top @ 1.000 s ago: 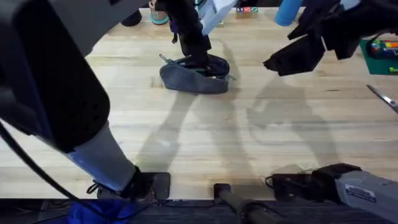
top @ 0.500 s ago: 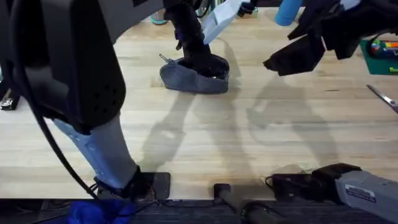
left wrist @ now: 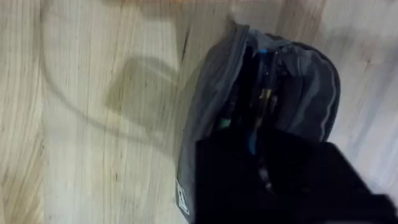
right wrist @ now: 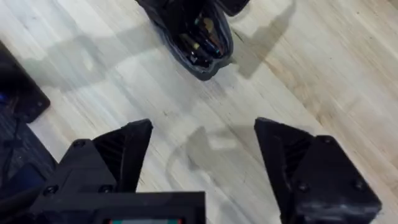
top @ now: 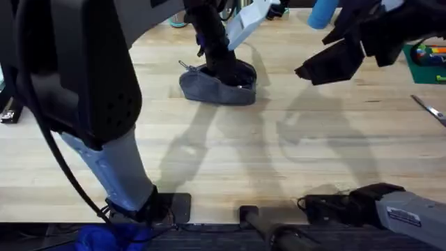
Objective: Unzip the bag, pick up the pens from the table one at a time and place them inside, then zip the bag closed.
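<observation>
On the table (top: 223, 160), blue-grey bag (top: 209, 87) (mouth unzipped, pens (right wrist: 200, 38) inside)

Wooden table (top: 230, 153): bag (top: 209, 88), scissors (top: 428, 109).

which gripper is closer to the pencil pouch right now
Left. The left gripper is right at the open bag, over its mouth; the right gripper hangs open, well off to its side.

Bag (top: 217, 88) sits far centre of table (top: 230, 153); its open mouth is blocked by left gripper (top: 226, 66), down in the opening. Wide bare wood front and right of bag. Right gripper (top: 327, 63) hangs above far right, jaws apart, clear of bag. Scissors (top: 430, 109) at right edge.
</observation>
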